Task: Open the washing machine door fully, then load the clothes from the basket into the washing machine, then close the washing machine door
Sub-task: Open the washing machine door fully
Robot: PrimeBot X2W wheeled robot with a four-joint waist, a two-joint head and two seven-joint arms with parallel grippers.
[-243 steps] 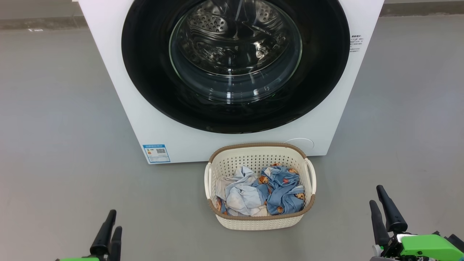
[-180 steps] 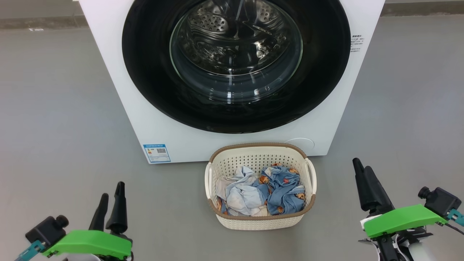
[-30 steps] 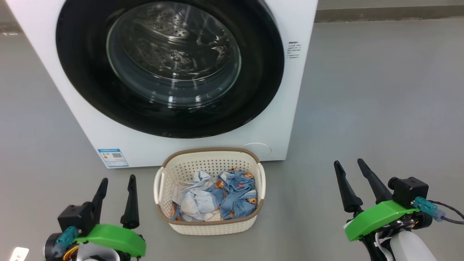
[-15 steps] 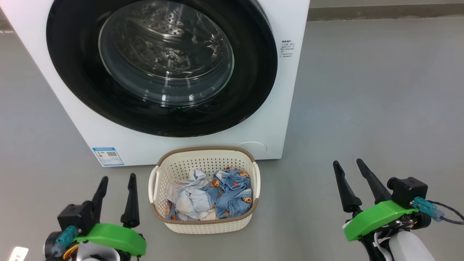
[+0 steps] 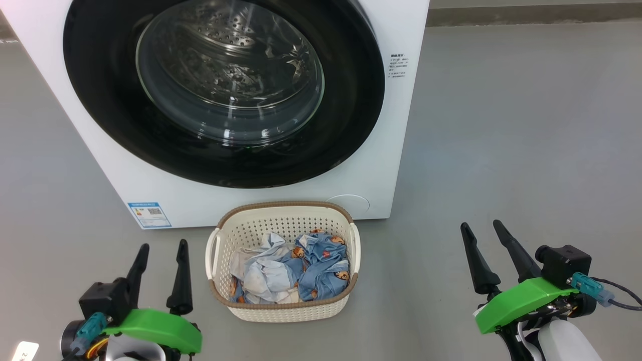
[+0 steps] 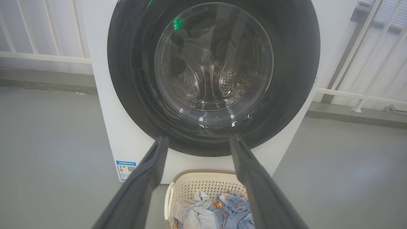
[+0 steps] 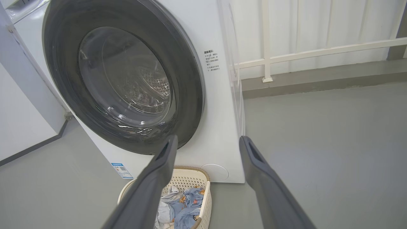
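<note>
Closed washing machine door (image 5: 351,100), basket (image 5: 283,313) holding clothes (image 5: 301,271) at its 6 o'clock, left gripper (image 5: 164,244) at basket's 9 o'clock, right gripper (image 5: 480,223) at 3 o'clock, both spread, empty.

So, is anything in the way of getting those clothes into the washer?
Yes: the washing machine door is shut, closing off the way in. The clothes lie in the basket just in front of it.

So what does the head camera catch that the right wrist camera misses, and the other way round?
Head view: the left gripper, open, and the basket's whole rim. Right wrist view: a white railing behind and the washing machine's side panel. Both: the shut washing machine door, the clothes, the blue label and the open right gripper.
</note>
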